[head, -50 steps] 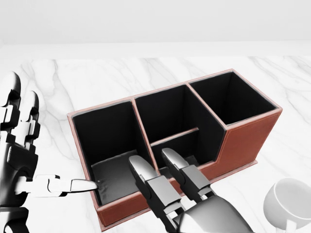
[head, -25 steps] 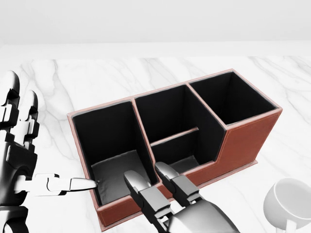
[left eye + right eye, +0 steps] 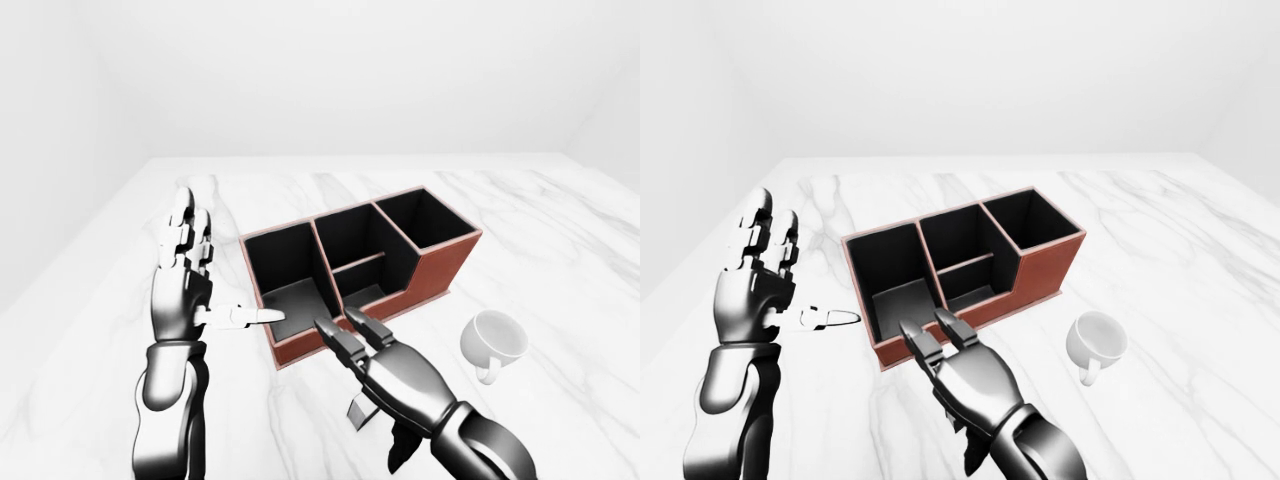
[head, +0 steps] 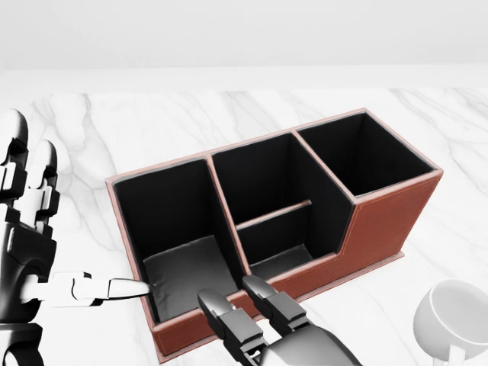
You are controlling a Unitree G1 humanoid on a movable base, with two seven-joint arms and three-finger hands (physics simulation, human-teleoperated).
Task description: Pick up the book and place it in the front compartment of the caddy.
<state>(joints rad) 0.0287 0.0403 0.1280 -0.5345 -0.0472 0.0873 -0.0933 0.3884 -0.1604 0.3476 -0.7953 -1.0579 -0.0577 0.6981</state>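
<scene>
Book: not identifiable in any view. A flat grey patch [image 4: 183, 274] lies at the bottom of the caddy's left compartment. I cannot tell whether it is a book lying flat or only the lit floor.
Book handling (judgement): probably stiff, flat and fairly light, with a smooth cover that could slip against metal fingers. Best hold would be thumb on one cover and two fingers on the other, near the spine so the pages stay shut.
Caddy [image 4: 381, 221]: reddish-brown leather look with a black lining, set at an angle on the table. It has a tall left bay, a middle bay split by a divider, and a right bay.
Front compartment [image 4: 284, 258]: low-walled, on the near side of the middle bay. Nothing stands up in it.
Right hand [image 3: 400, 375]: fingers spread apart and straight, holding nothing. The tips are at the caddy's near wall; contact unclear.
Left hand [image 3: 180, 300]: open and empty, with fingers upright. Its thumb [image 4: 114, 289] points right, with the tip at the caddy's near-left corner.
Mug [image 3: 495, 340]: white, standing upright right of the caddy and well apart from it.
Surface: white marble tabletop [image 3: 560, 250] with grey veins, glossy and likely slick.
Room: plain pale walls [image 3: 350, 70] with no other fittings in view.
</scene>
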